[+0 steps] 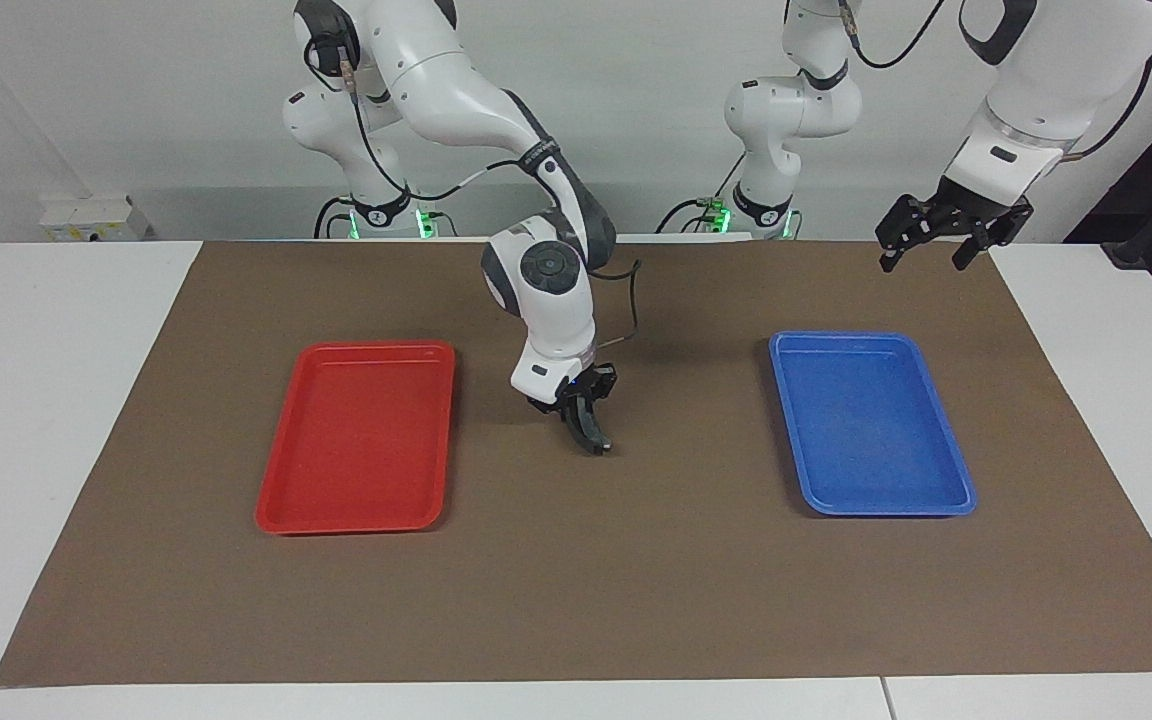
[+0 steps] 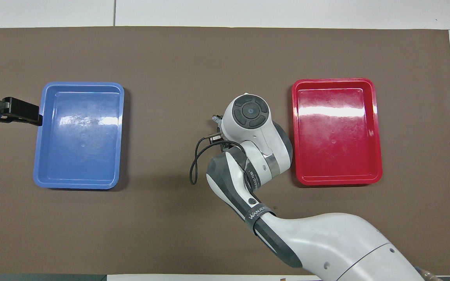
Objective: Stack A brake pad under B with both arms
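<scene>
My right gripper (image 1: 591, 435) is low over the brown mat (image 1: 576, 600), between the two trays. It is shut on a dark, strongly curved piece with a lighter grey edge, which looks like pad B (image 1: 593, 428). The piece hangs on edge with its lower tip at the mat. In the overhead view the right arm's wrist (image 2: 250, 111) covers the gripper and the piece. The short grey half-moon pad A is out of view. My left gripper (image 1: 924, 262) is open and empty, raised over the mat beside the blue tray; it also shows in the overhead view (image 2: 33, 113).
A red tray (image 1: 376, 347) lies toward the right arm's end and a blue tray (image 1: 841, 338) toward the left arm's end. Both hold nothing. They also show in the overhead view: the red tray (image 2: 332, 80) and the blue tray (image 2: 82, 84). White table surrounds the mat.
</scene>
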`<state>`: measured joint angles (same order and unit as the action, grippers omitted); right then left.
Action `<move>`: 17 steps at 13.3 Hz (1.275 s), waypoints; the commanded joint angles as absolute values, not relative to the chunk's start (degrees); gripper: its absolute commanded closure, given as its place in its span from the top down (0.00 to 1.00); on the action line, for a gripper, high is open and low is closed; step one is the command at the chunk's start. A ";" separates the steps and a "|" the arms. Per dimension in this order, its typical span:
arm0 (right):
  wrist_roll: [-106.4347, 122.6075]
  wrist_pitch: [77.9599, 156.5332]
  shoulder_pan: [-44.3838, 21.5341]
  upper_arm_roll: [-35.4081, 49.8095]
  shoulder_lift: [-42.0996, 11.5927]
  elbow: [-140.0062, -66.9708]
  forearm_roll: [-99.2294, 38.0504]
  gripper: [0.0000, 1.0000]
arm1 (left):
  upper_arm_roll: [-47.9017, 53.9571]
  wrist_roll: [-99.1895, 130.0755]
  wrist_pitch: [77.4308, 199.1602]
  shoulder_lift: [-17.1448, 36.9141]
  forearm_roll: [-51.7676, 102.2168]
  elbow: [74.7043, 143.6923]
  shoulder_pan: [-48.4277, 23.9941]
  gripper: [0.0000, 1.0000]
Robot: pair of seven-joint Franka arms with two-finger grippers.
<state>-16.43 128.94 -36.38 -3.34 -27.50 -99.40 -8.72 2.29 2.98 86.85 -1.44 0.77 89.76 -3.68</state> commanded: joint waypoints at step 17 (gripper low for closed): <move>-18.19 121.74 -34.12 -3.43 -22.96 -96.33 -8.97 1.00 | 1.49 2.55 87.10 -2.29 1.41 91.05 -4.57 1.00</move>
